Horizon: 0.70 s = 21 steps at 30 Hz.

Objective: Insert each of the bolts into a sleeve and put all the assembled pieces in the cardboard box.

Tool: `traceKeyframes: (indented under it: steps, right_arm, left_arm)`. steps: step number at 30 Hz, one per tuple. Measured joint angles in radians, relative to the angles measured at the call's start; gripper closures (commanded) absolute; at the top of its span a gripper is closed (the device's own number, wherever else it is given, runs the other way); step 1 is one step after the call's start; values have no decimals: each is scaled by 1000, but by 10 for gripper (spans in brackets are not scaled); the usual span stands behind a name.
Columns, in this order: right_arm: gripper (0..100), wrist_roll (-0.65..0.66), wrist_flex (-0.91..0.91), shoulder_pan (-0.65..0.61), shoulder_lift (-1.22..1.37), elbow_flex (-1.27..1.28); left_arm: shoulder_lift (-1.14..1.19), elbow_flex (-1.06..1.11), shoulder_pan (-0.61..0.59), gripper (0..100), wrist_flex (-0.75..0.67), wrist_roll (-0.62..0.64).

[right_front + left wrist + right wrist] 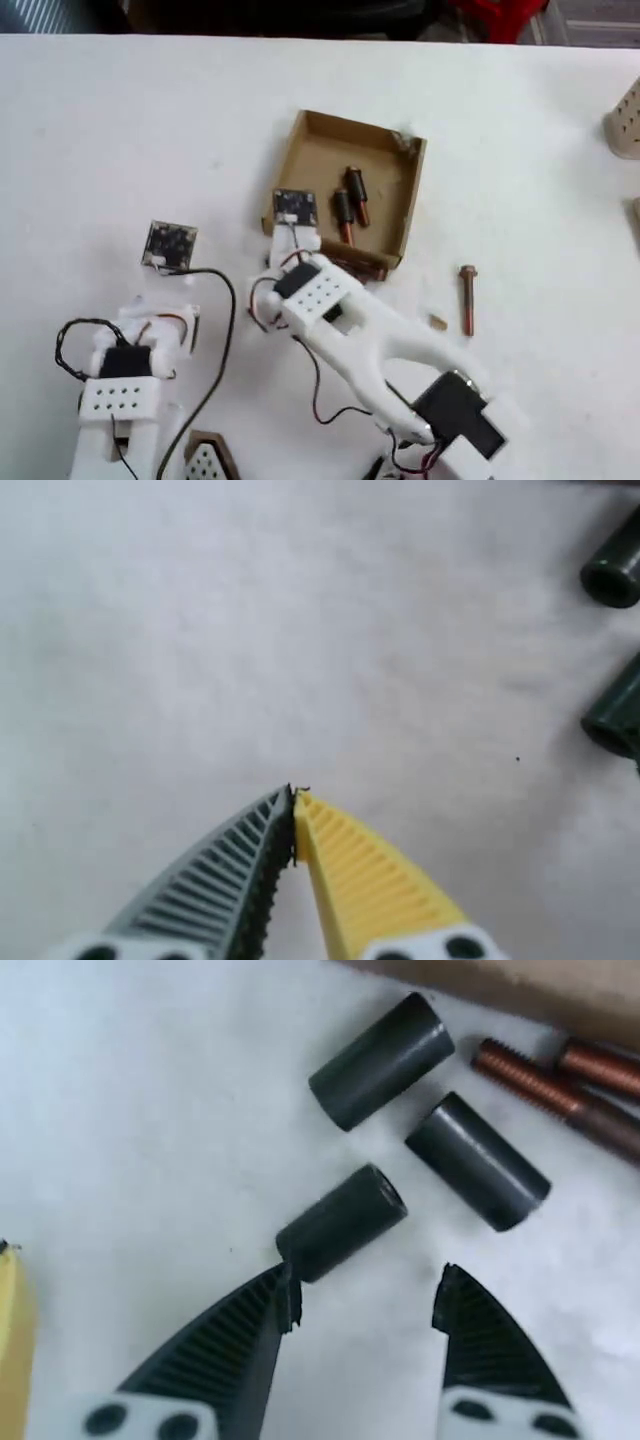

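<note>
Sleeve pickup, apparently: right gripper (365,1290) gapes empty at nearest sleeve (342,1222); next, straddle and close; left gripper (293,825) closed, empty.

I see a plain white matte worktop (120,130), evenly lit, spreading across my overhead feed. Beyond its far edge runs a dark shadowed strip, with a bright red object (497,18) and a pale grey patch (590,20) toward one corner.

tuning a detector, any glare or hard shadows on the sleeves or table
right wrist view: the black sleeves show a dull sheen and faint soft shadows on the white table; high view: table evenly bright, no hard shadows around the cardboard box; left wrist view: no glare
</note>
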Motion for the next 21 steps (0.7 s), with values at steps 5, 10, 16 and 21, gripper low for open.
traceKeyframes:
  steps: [5,10,16,21]
  right_arm:
    - [804,-11,-34,-3,17,-49]
    - [804,-71,-103,26,69,-49]
    - [805,-98,-106,29,117,-51]
    - [892,-98,-106,29,118,-52]
  left_arm:
    - [0,0,0,976,0,0]
    - [0,0,0,976,0,0]
    - [0,0,0,976,0,0]
    - [0,0,0,976,0,0]
